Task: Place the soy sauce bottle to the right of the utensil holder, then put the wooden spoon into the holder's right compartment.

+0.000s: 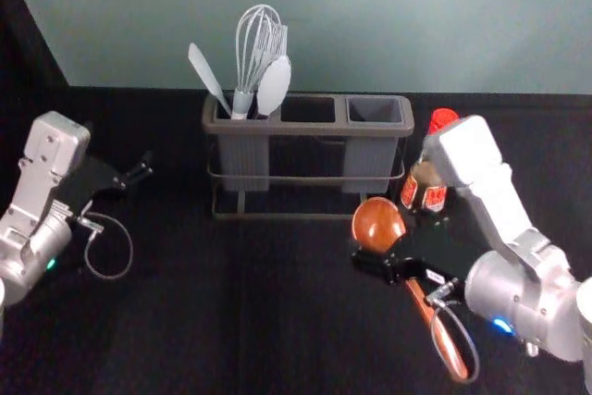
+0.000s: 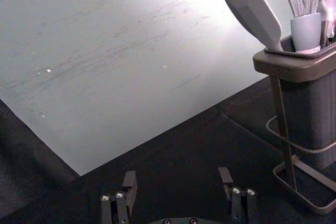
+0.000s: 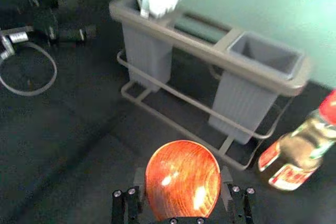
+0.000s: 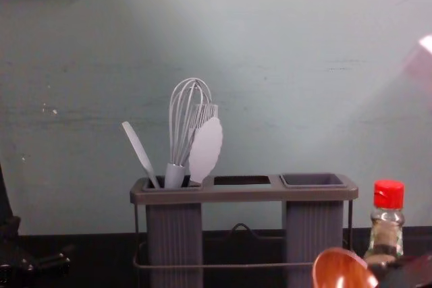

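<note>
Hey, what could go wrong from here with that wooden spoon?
The spoon's bowl is smooth and round, so it might slip or twist at the right end effector.

The soy sauce bottle stands close by; a sideways swing could tip it.

The handle slants toward the robot, so unless turned upright it may catch the right compartment's rim.

On your black desk (image 1: pixel 185 321), the utensil holder (image 1: pixel 301 127) stands upright; the soy sauce bottle (image 1: pixel 425 184) stands near its right end.
</note>
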